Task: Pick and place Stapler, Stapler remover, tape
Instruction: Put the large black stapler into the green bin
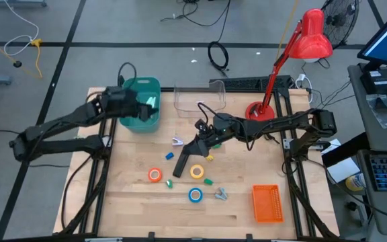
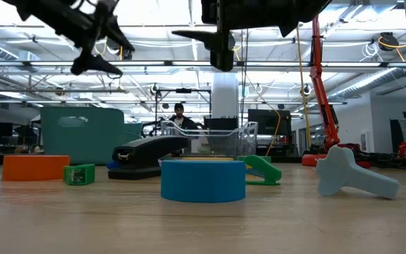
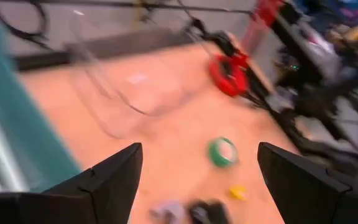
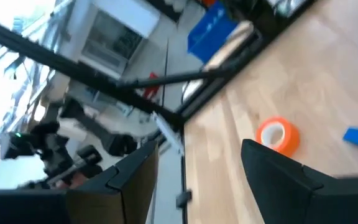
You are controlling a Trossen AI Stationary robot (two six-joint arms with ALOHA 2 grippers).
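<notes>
Stapler [image 1: 183, 163], black and long, lies on the bench [image 1: 133, 202] just below the right pincer [image 1: 205, 139] in the high view, its long axis running from that pincer's side down and left toward the orange tape [image 1: 154, 175]. No brand or writing can be read on it or on anything else here. The right pincer hangs above the bench near its middle, fingers apart and holding nothing, as its wrist view shows. Yellow tape [image 1: 197, 172] lies flat just beside the stapler on its right, below the right pincer; blue tape [image 1: 195, 195] lies farther below, toward the bench's near edge, with a small pale grey piece [image 1: 220, 194] just to its right, too small to tell what it is. Green tape cannot be made out for sure in the high view; in the left wrist view a green ring [image 3: 222, 151] lies flat on the wood ahead of the fingers. A small blue block [image 1: 169, 155] sits left of the stapler's upper end, a white item [image 1: 178, 142] above it.

Left pincer [image 1: 142, 107] hovers over the teal bin [image 1: 142, 124] at the bench's far left, fingers apart and empty. A clear tray [image 1: 200, 98] stands at the bench's far edge, an orange basket [image 1: 267, 203] well off to the right pincer's lower right, and a red lamp [image 1: 311, 37] behind it
</notes>
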